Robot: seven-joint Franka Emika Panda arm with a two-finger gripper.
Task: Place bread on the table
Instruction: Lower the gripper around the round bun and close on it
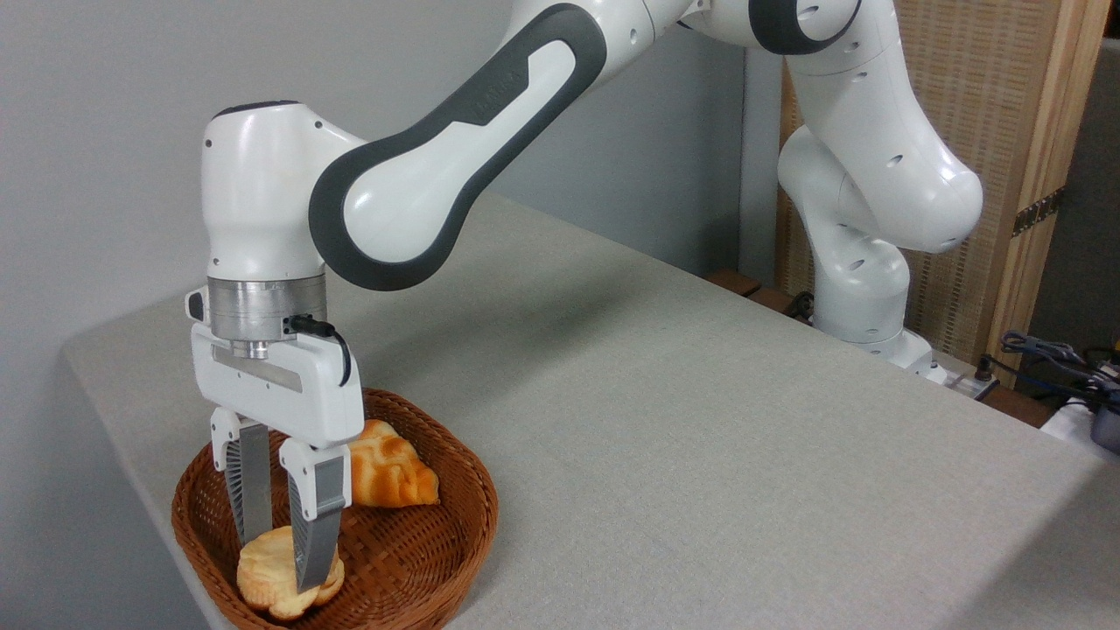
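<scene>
Gripper [282,556] fingers straddle the bread [267,576], a pale cream bun with golden-brown edges, and are still wide open around it inside the wicker basket [464,534]. One more orange-brown loaf [391,472] lies behind it: two pieces in all. Beyond stretches the grey table [700,420].

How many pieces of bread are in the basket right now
2: the small round bun at the basket's front, between the jaws, and a longer loaf behind it. None seems hidden.
</scene>
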